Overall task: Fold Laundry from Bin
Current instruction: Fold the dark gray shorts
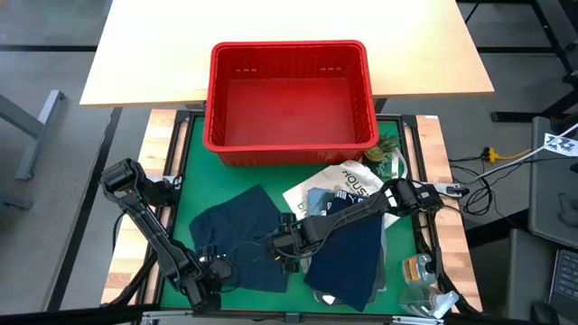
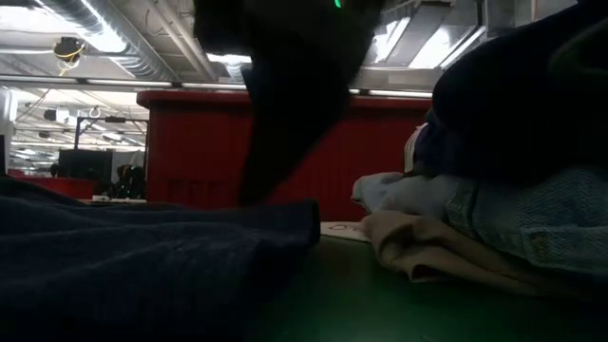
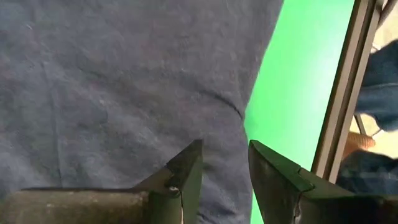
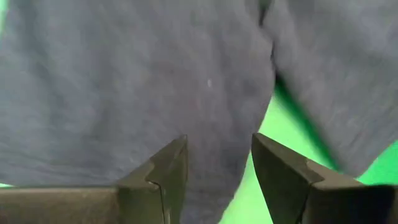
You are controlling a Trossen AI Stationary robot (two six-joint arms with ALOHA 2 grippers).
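A navy garment (image 1: 239,236) lies spread on the green mat (image 1: 194,185), with another navy piece (image 1: 348,257) to its right. The red bin (image 1: 289,99) stands at the far side with nothing showing inside. My left gripper (image 1: 217,264) is open at the garment's near edge; in its wrist view (image 3: 226,149) the fingers stand over the cloth's edge beside bare mat. My right gripper (image 1: 287,242) is open over the navy cloth (image 4: 155,81) between the two pieces; its own view (image 4: 219,140) shows the left finger above the fabric and the right one over bare mat beside its edge.
A white printed tote bag (image 1: 341,183) and light blue cloth (image 1: 318,200) lie near the bin's front right. In the low view a beige garment (image 2: 427,252) and blue fabric (image 2: 513,214) are piled on the right. Small objects (image 1: 420,271) sit at the near right corner.
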